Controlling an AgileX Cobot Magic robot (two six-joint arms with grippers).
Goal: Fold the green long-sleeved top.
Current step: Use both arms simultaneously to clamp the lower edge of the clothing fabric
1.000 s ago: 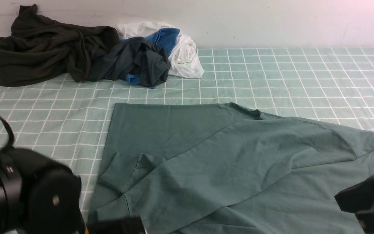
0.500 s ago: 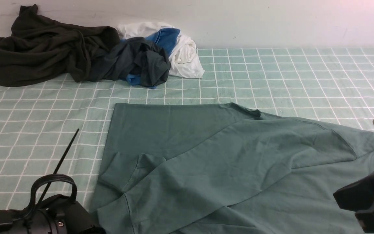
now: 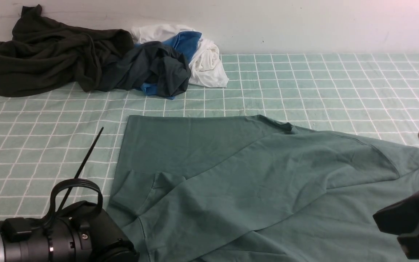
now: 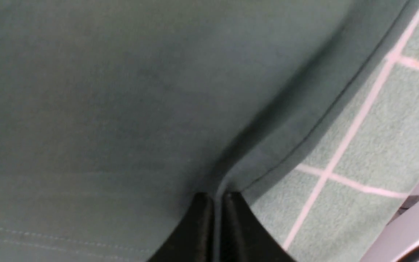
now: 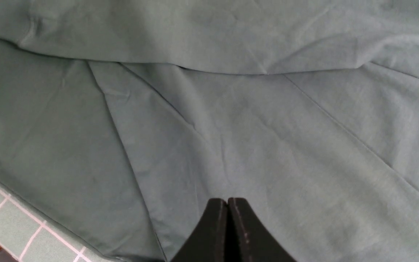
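The green long-sleeved top lies spread over the near half of the table, with one sleeve folded across its body. Its left edge runs along the checked cloth. My left gripper is shut at that edge, and a ridge of the green fabric runs up into its fingertips. The left arm sits low at the top's near-left corner, with its fingers hidden in the front view. My right gripper is shut well above the flat green cloth with nothing seen between its fingers. The right arm is at the near right.
A very dark olive-black garment is heaped at the back left by the wall. Next to it lies a dark navy-grey garment with blue and white cloth. The table cover is a green checked cloth.
My left arm dropped low and slid right to the top's near-left corner, and its gripper closed on the edge. The right arm and the top stayed where they were.
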